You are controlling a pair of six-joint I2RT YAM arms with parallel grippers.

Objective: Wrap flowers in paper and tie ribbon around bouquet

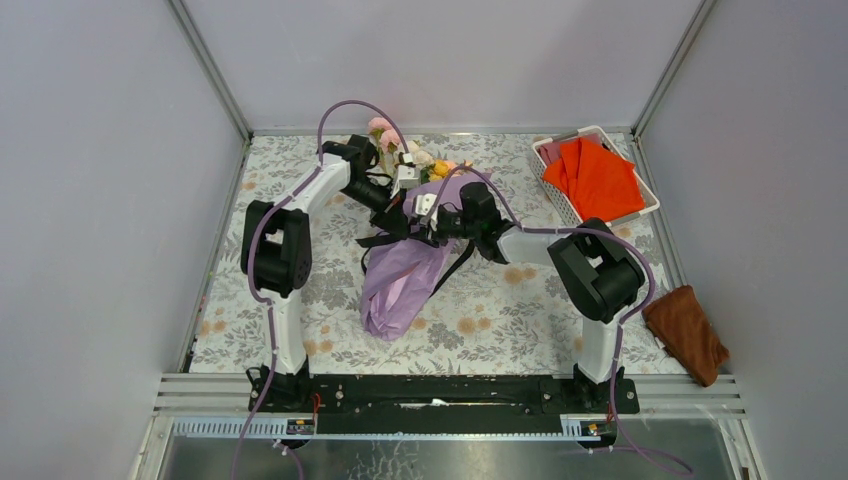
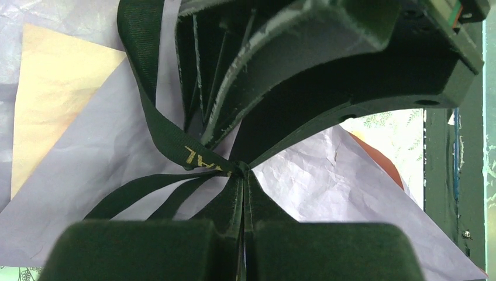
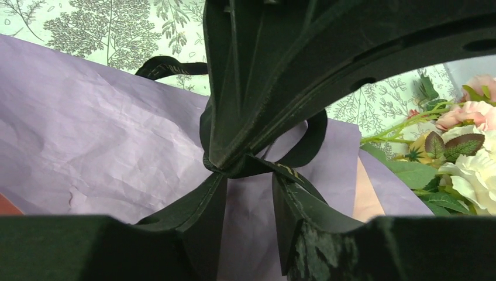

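Basket of white slats at far right corner of table; inside, one orange-red cloth, folded, filling most of it, and a dusty-pink one beside it. Outside it, one brown cloth at the table's right edge, well apart from the basket.

Mid-table, lying flat: bouquet, with flowers toward the far wall and lilac paper tapering toward the near edge. Black ribbon crossed over the paper's waist, tails trailing left and down to the right.

Left arm up from its base, forearm angled inward; right arm bent leftward across the middle. Nose to nose over the ribbon's crossing.

Left gripper pinched tight, ribbon strands running in between its fingers. Right gripper part-way apart, tips at the crossing; hold on the ribbon not to be told.

Counts: two arms, two grippers, one bouquet, one ribbon, one basket, three cloths.
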